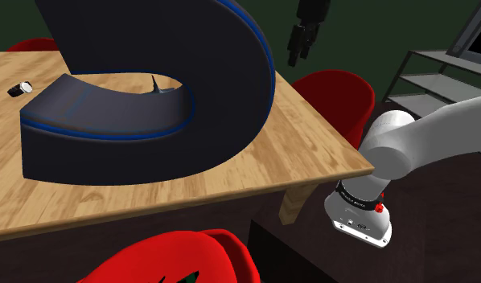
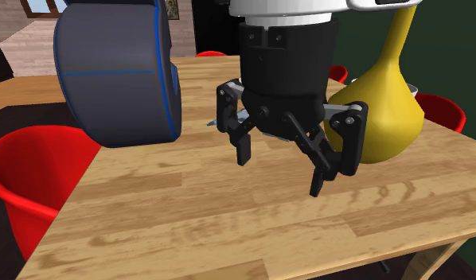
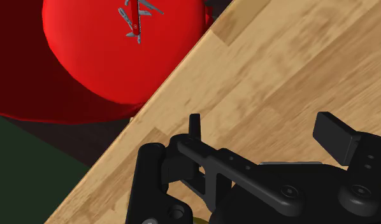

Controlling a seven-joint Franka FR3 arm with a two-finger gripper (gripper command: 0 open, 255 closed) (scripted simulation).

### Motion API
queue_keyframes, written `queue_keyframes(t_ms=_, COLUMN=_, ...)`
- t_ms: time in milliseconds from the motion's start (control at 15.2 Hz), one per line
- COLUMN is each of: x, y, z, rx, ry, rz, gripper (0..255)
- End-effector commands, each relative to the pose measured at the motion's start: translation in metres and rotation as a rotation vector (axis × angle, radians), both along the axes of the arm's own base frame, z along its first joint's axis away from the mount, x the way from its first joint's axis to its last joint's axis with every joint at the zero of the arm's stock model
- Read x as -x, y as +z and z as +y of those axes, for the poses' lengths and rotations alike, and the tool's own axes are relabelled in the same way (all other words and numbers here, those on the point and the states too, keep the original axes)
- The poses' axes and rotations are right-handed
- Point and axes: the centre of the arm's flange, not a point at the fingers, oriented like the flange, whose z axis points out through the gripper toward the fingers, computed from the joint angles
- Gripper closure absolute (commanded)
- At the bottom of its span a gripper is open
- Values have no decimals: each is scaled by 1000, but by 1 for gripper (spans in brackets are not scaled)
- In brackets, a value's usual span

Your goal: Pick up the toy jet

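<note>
The pincer (image 2: 280,173) hangs open and empty over the counter (image 2: 189,231), with the toy jet (image 2: 213,123) showing mid-frame just beyond its left finger.

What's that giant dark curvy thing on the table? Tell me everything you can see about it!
The giant curvy thing is dark navy and smooth, with thin bright blue lines along its edges. In the shoulder view it bends like a huge, thick letter C with a scooped hollow inside. It rests on the wooden table and covers only part of it. The open black gripper hangs beside it without touching.
</note>
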Motion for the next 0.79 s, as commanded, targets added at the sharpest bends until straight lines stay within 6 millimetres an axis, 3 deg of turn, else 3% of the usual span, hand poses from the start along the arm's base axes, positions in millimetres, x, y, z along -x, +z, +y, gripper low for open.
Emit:
queue_keyframes(t_ms=0, x=0, y=0, z=0, rx=0, ry=0, rz=0, gripper=0)
queue_keyframes(t_ms=726, x=-91, y=-27, z=101, rx=-72, ry=-78, rz=16, gripper=0)
